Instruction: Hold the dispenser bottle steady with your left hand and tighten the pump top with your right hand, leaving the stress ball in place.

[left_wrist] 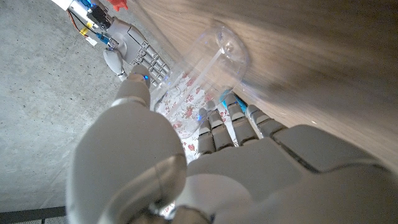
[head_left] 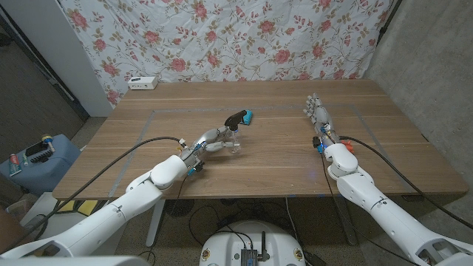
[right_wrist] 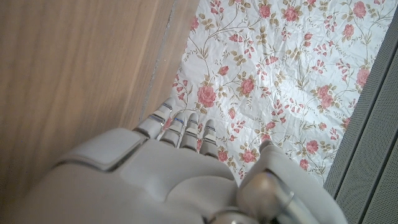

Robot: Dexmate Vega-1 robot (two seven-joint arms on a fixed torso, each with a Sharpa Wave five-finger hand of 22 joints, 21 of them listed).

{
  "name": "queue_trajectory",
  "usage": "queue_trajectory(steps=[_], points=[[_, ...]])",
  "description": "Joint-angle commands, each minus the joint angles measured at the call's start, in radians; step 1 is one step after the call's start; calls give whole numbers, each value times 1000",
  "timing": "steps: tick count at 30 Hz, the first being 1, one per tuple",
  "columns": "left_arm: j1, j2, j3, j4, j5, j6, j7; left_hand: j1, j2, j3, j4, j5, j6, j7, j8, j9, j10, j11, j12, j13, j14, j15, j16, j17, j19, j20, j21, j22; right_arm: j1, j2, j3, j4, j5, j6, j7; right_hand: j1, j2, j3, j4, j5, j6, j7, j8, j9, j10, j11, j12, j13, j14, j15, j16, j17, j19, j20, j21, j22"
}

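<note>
Clear dispenser bottle (head_left: 235, 142) stands upright, gripped by the left hand (head_left: 211, 140); the empty right hand (head_left: 319, 118), fingers apart, waits well right.

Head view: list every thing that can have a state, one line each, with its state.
dispenser bottle: clear, upright on the table, gripped by the left hand.
pump top: black, on the bottle, nothing touching it.
left hand: holds the bottle.
right hand: open, apart from the bottle, holding nothing.
white box: at the table's far edge, untouched.
</note>
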Motion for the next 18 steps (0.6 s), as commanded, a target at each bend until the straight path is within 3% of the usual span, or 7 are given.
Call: queue_trajectory(steps=[1,13,18], points=[[3,-10,2,9,10,-8,21,36,10,9,-8,-13,30,4,9,6,29,-1,4,3,31,-102,6,2,12,-103,4,2,-19,3,6,-10,-4,20,-11,-5,2,1,-2,5,-2,1,-2,1,-2,4,-4,3,-6,-16,-1,3,-2,-77,6,2],[-4,-44,4,52,-3,-40,36,94,37,12,-4,-55,122,26,22,12,99,7,19,13,114,-100,18,6,25,-108,5,2,-42,-1,12,-30,-8,25,-23,-5,2,1,-2,5,0,-2,-1,1,-2,6,-4,3,-6,-15,-1,3,-2,-75,6,2],[-9,-61,6,69,1,-56,48,111,52,10,0,-79,174,23,31,16,141,6,32,21,157,-104,24,7,45,-117,8,2,-44,0,13,-30,-7,25,-22,-5,2,1,-3,5,0,-2,-1,1,-1,6,-4,3,-6,-14,-1,3,-2,-74,6,2]])
